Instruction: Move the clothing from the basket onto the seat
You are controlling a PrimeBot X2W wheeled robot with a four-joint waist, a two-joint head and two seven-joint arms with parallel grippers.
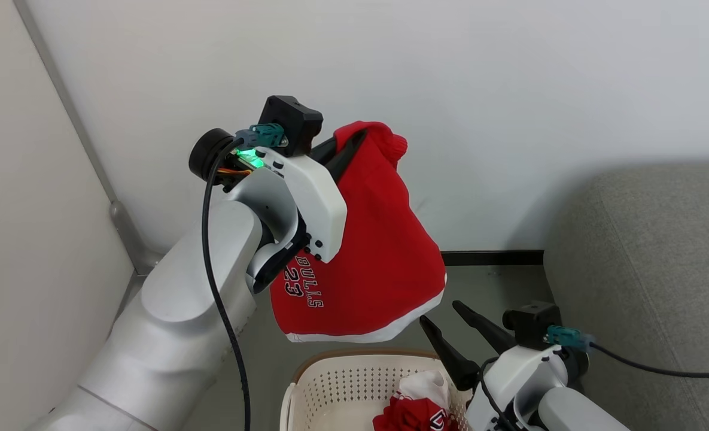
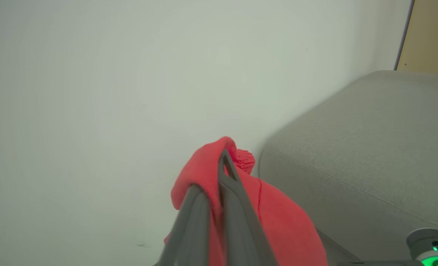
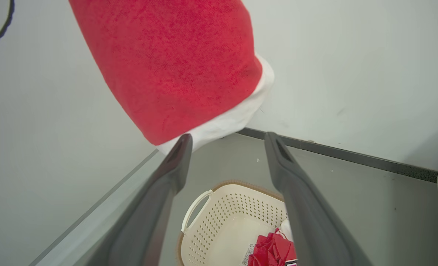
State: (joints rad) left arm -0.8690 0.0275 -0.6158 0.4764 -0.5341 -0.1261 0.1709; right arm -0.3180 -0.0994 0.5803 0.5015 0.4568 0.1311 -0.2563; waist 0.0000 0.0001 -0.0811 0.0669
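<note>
My left gripper point(image 1: 354, 139) is raised high and shut on a red jersey point(image 1: 378, 257) with white trim and "BULLS 23" lettering, which hangs free above the basket. The same jersey point(image 2: 274, 218) bunches over the closed fingers in the left wrist view, and its hem point(image 3: 174, 70) hangs just beyond the right fingers. The cream perforated basket point(image 1: 336, 383) sits on the floor below, holding more red and white clothing point(image 1: 417, 407); it is the basket point(image 3: 222, 221) between the right fingers. My right gripper point(image 1: 444, 317) stands open and empty over the basket's right side. The grey seat point(image 1: 647, 281) is at right.
A white wall point(image 1: 450, 78) runs behind everything, with a dark skirting strip point(image 1: 492, 257) at the floor. A pale panel and metal corner post point(image 1: 121, 221) stand at the left. The seat's rounded corner point(image 2: 359, 159) lies right of the held jersey. A black cable point(image 1: 659, 368) hangs in front of the seat.
</note>
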